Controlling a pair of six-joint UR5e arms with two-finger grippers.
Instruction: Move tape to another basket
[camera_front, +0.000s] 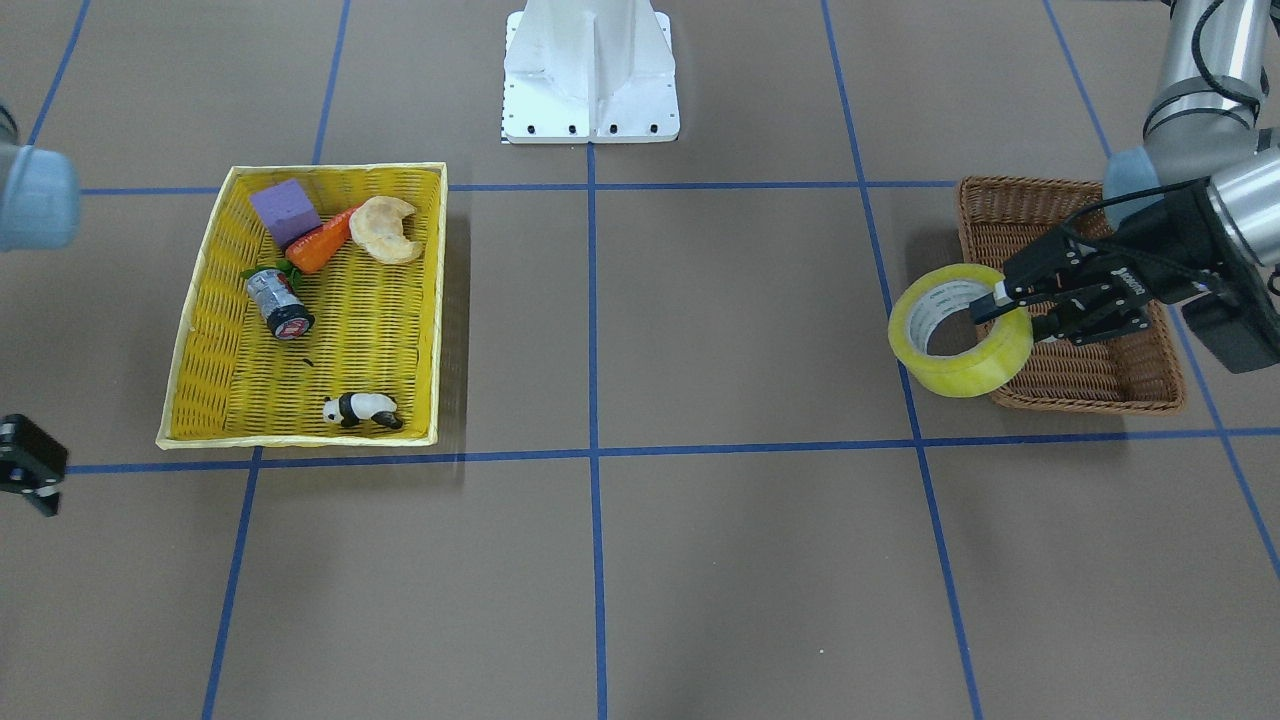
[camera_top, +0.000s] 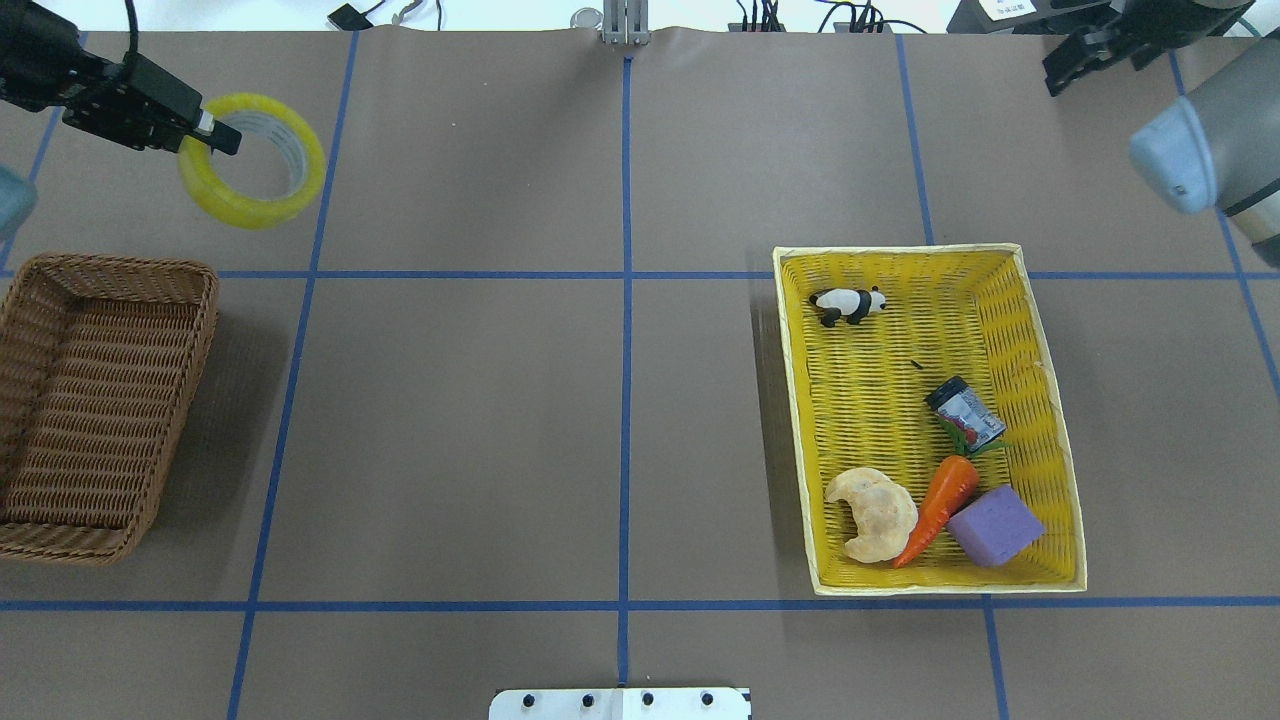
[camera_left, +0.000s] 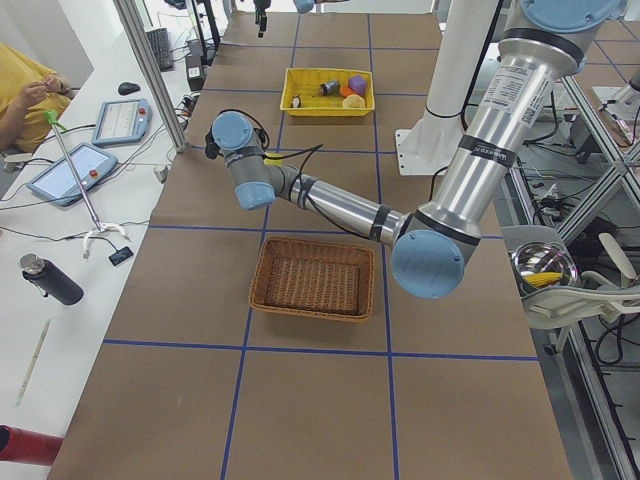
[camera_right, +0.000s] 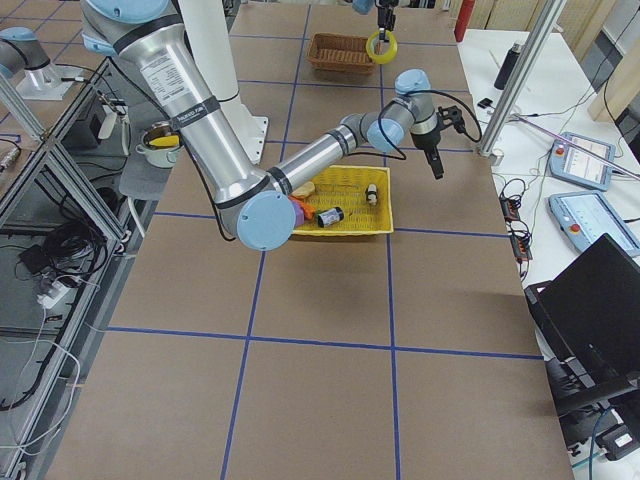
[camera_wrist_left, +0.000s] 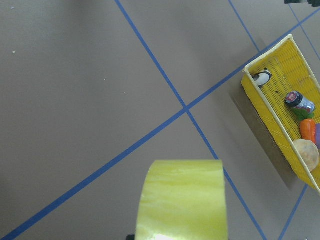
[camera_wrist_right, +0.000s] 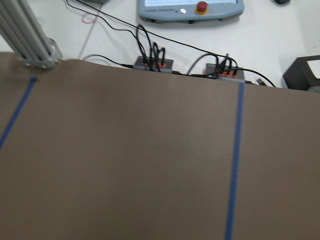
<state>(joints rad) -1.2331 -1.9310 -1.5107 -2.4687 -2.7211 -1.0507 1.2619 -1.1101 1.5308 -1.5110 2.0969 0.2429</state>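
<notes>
The tape (camera_front: 960, 376) is a wide yellow-green roll. My left gripper (camera_front: 1005, 300) is shut on its wall and holds it in the air. In the front view it hangs over the near corner of the dark brown wicker basket (camera_front: 1090, 370). In the overhead view the tape (camera_top: 245, 210) and the left gripper (camera_top: 212, 135) sit beyond the basket (camera_top: 100, 400), which holds nothing. The roll fills the bottom of the left wrist view (camera_wrist_left: 182, 200). My right gripper (camera_top: 1072, 62) hangs far off at the table's far right edge; its jaws stand open.
A bright yellow woven tray (camera_top: 880, 400) on the robot's right holds a panda figure (camera_top: 848, 303), a small can (camera_top: 965, 410), a carrot (camera_top: 940, 505), a croissant (camera_top: 875, 512) and a purple block (camera_top: 995, 525). The white robot base (camera_front: 590, 70) stands at the table's middle edge.
</notes>
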